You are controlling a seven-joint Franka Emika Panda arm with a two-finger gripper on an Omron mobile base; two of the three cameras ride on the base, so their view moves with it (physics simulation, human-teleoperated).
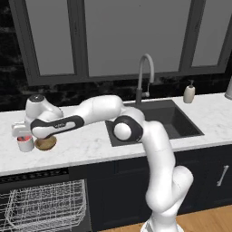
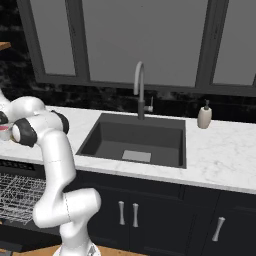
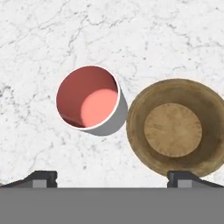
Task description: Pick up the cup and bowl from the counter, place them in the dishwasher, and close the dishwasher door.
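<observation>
Marble counter (image 3: 175,39) below, the wide-open gripper (image 3: 111,177) hovers over cup (image 3: 88,97) and bowl (image 3: 176,127) — centring on the cup first seems wise.

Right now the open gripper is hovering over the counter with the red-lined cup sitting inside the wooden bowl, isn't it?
Not quite. In the hand view the cup stands on the counter beside the bowl, not inside it. The rest holds: the gripper hovers open above them.

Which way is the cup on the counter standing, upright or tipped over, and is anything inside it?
Upright and empty: the hand view looks straight down into the cup, showing its round rim and bare red bottom.
</observation>
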